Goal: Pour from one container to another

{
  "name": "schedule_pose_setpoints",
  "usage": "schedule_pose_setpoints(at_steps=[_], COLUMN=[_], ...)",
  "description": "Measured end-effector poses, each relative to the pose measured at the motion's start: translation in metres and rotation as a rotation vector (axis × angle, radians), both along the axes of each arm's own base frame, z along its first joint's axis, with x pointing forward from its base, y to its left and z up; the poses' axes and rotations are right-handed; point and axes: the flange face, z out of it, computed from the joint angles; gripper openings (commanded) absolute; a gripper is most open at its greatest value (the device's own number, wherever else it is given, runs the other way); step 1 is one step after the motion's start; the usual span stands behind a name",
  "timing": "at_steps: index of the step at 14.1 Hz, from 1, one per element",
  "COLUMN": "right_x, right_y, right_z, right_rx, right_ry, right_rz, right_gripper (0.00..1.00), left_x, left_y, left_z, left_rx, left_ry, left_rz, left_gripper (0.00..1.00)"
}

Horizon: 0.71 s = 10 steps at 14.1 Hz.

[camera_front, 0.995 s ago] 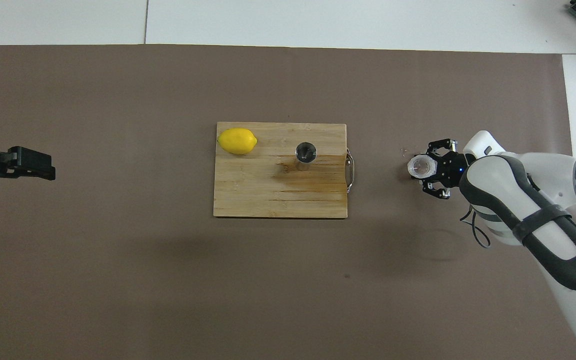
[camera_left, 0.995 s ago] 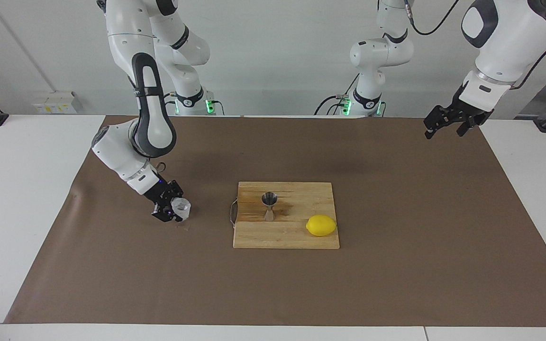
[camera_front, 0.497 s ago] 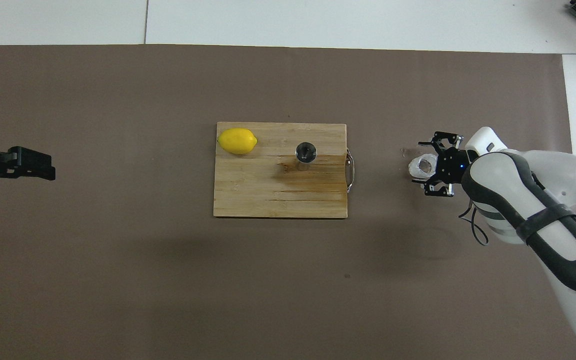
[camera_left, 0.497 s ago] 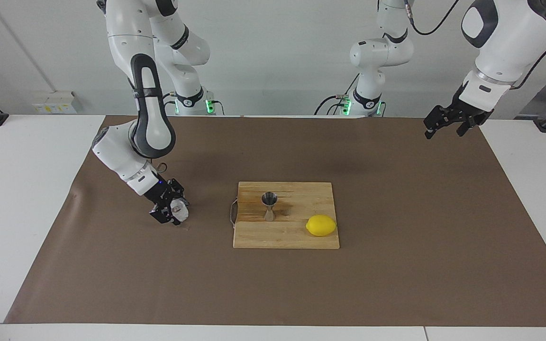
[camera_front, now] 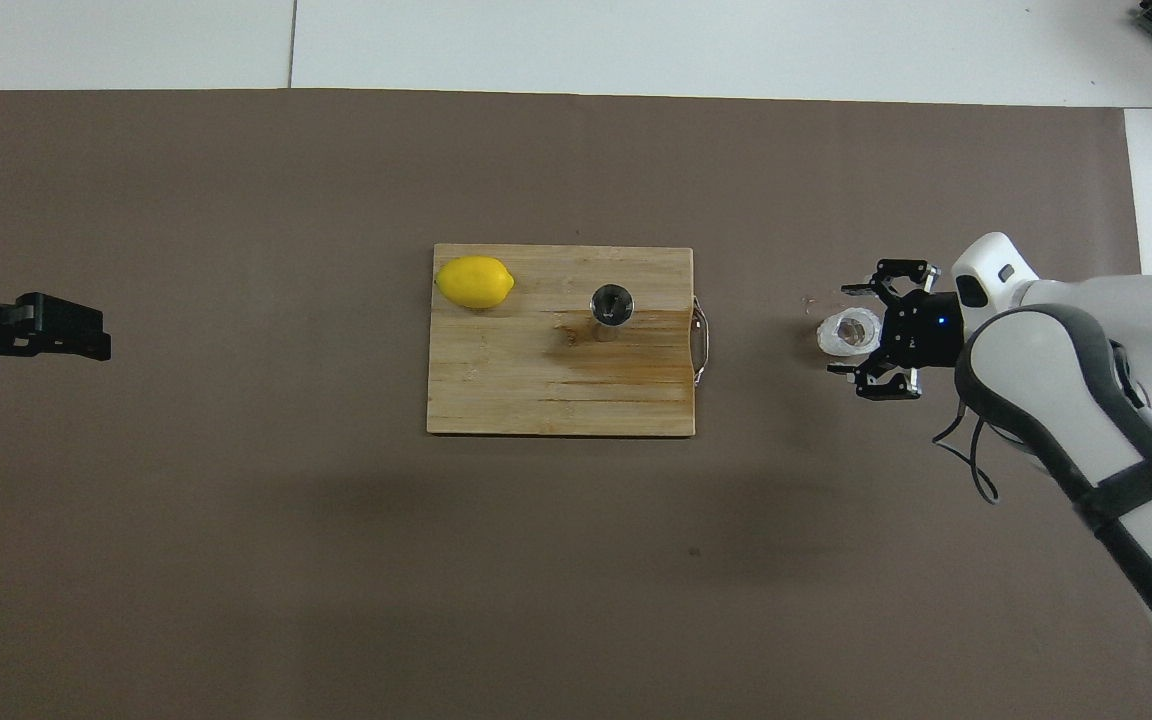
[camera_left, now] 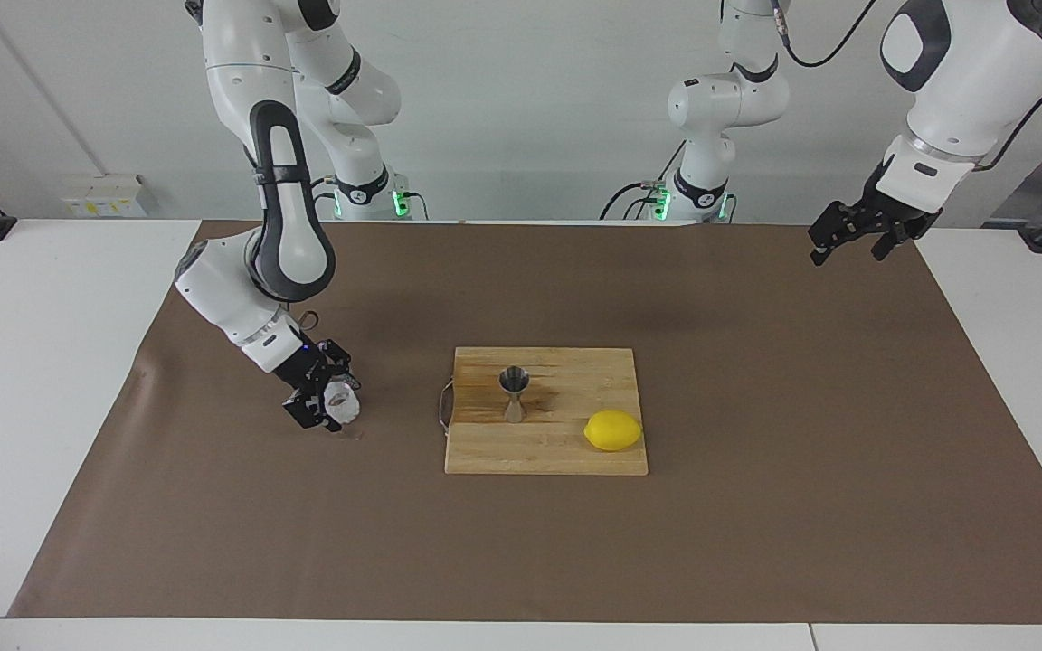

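Note:
The small white bumpy cup (camera_left: 342, 403) (camera_front: 848, 333) rests on the brown mat, toward the right arm's end of the table, and looks upright. My right gripper (camera_left: 326, 396) (camera_front: 842, 330) is low over the mat and open, its fingers on either side of the cup without closing on it. The steel jigger (camera_left: 514, 394) (camera_front: 611, 304) stands upright on the wooden board (camera_left: 566, 454) (camera_front: 536, 400). My left gripper (camera_left: 849, 250) (camera_front: 66, 335) waits open and empty, high over the mat's edge at the left arm's end.
A yellow lemon (camera_left: 612, 430) (camera_front: 474, 282) lies on the board, farther from the robots than the jigger. The board has a metal handle (camera_left: 442, 407) on the edge facing the cup. A brown mat (camera_left: 756, 506) covers the table.
My right gripper has opened and let go of the cup, then risen slightly. The cup now stands upright on the mat. The left arm has not moved.

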Motion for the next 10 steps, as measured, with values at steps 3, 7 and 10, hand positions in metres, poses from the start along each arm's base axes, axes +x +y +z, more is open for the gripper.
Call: schedule_pose_setpoints(at_steps=[3,7,10], right_x=[-0.001,-0.004,-0.016], right_y=[0.005,0.006,0.021], right_z=[0.03,0.059,0.1], right_rx=[-0.047,-0.105,-0.219], right_ry=[0.072,0.172,0.278], right_rz=[-0.058,-0.243,-0.428], right_gripper=[1.0,1.0,1.0], left_x=[0.0,0.0,0.0], left_y=[0.0,0.0,0.0], left_z=[0.0,0.0,0.0], left_rx=[0.0,0.0,0.0], left_ry=[0.0,0.0,0.0], left_rz=[0.0,0.0,0.0], left_gripper=[1.0,1.0,1.0])
